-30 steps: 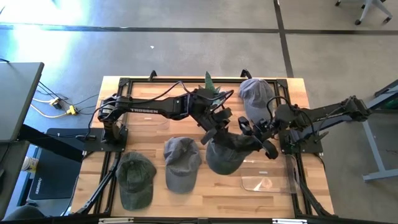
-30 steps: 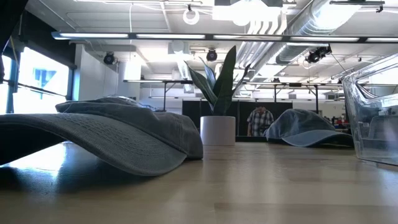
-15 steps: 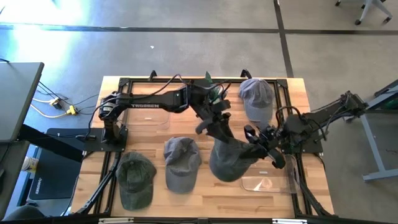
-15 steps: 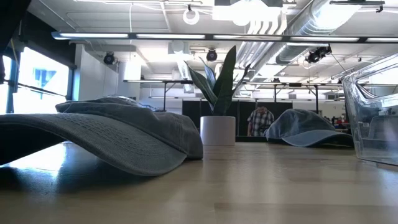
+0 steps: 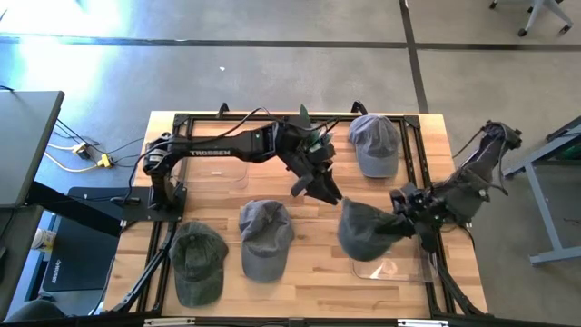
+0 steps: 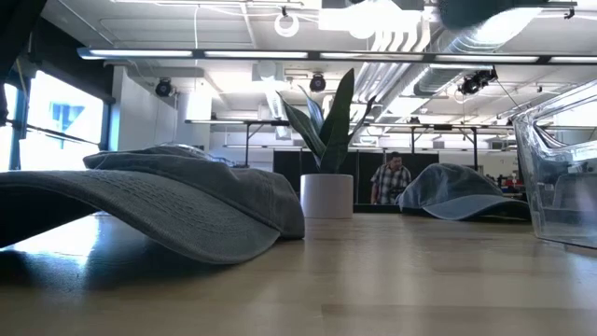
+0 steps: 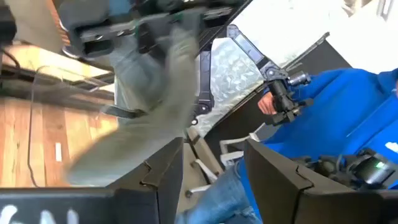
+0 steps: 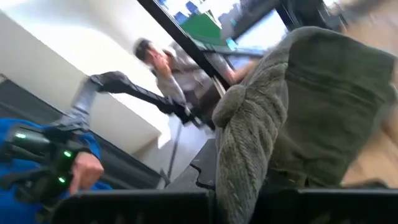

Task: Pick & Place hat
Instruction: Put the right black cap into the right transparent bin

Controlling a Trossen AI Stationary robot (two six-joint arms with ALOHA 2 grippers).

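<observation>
While you watch from above, your right gripper (image 5: 406,214) is clenched on a gray-green hat (image 5: 366,229) and holds it up off the table (image 5: 309,272). That hat hangs over the near right part of the table, just above the far edge of a clear plastic bin (image 5: 392,265). In the right wrist view the hat's cloth (image 8: 292,118) bunches up right in front of the dark fingers.

Your left gripper (image 5: 320,188) is out over the middle of the table, apart from the held hat. Its two fingers (image 7: 155,177) stand apart with nothing between them, so it has let go.

Three more hats lie on the table. One dark green hat (image 5: 199,262) is at the near left, a gray hat (image 5: 265,237) lies just right of it, and a blue-gray hat (image 5: 374,143) sits at the far right. A small plant in a white pot (image 6: 326,154) stands at the far edge. A person (image 6: 391,179) stands in the room beyond the table.
</observation>
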